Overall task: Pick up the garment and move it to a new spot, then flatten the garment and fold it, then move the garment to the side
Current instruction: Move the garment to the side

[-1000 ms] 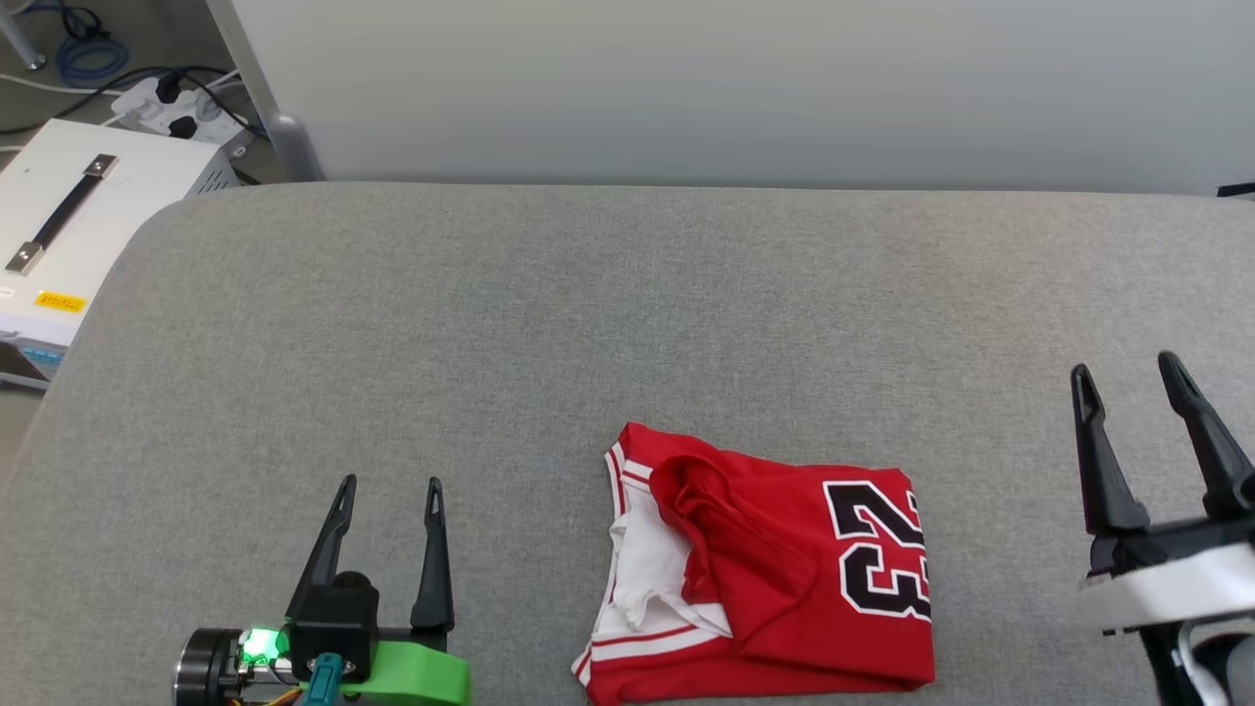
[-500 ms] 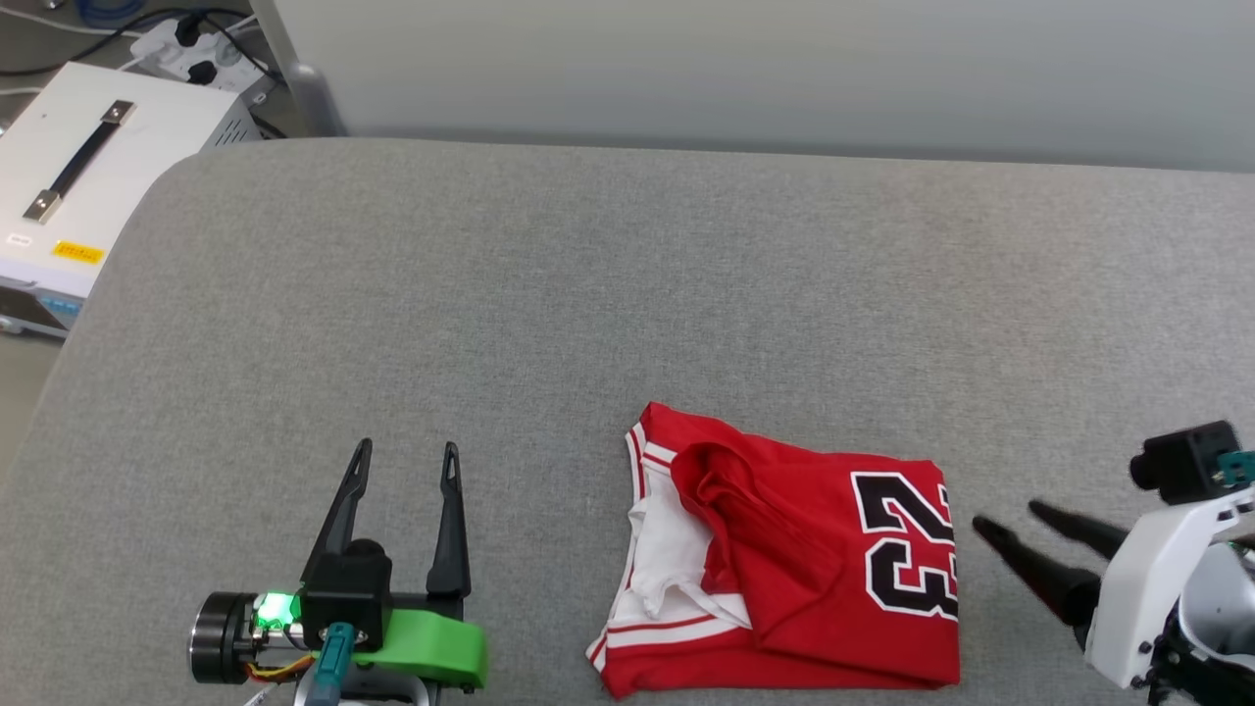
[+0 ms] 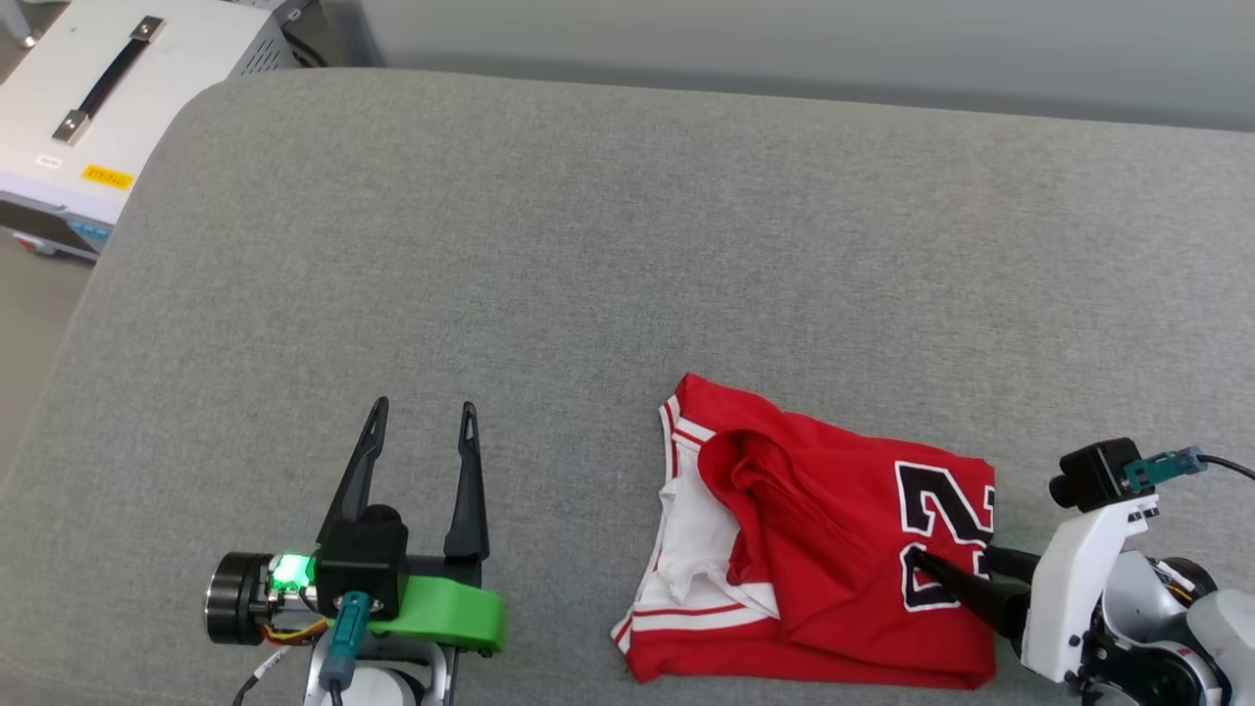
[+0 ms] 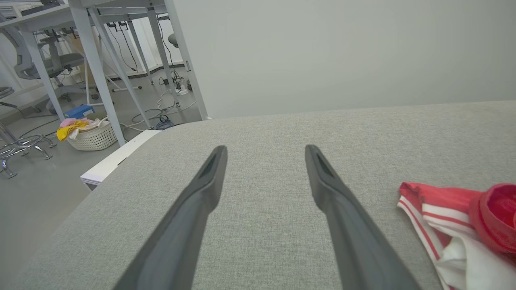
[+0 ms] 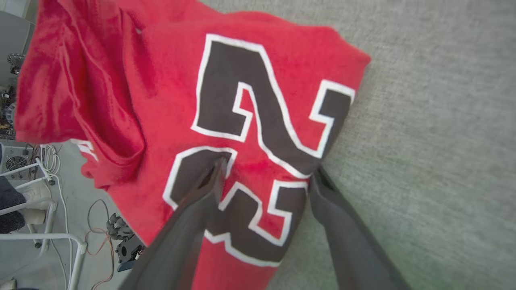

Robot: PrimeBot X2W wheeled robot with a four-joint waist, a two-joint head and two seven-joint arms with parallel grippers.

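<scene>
The garment (image 3: 833,529) is a red jersey with a black "23" print and a white sleeve, lying folded on the grey padded table (image 3: 588,245) near its front right. My right gripper (image 3: 953,559) comes in from the right, open. One finger lies over the printed number and the other sits at the garment's right edge. In the right wrist view the garment (image 5: 161,80) lies under my right gripper (image 5: 268,167), whose jaws stand apart over the print. My left gripper (image 3: 425,405) is open and empty, well left of the garment. In the left wrist view, the garment (image 4: 455,225) shows at the right edge.
A white equipment box with a black handle (image 3: 108,88) stands off the table's far left corner. A pale wall runs behind the table. In the left wrist view, desk legs, cables and a white basket of clothes (image 4: 88,135) are on the floor to the left.
The head camera has tilted down, so the whole picture shifted. My right gripper turned from pointing up to pointing left and moved onto the garment's right edge. The left gripper stayed put.
</scene>
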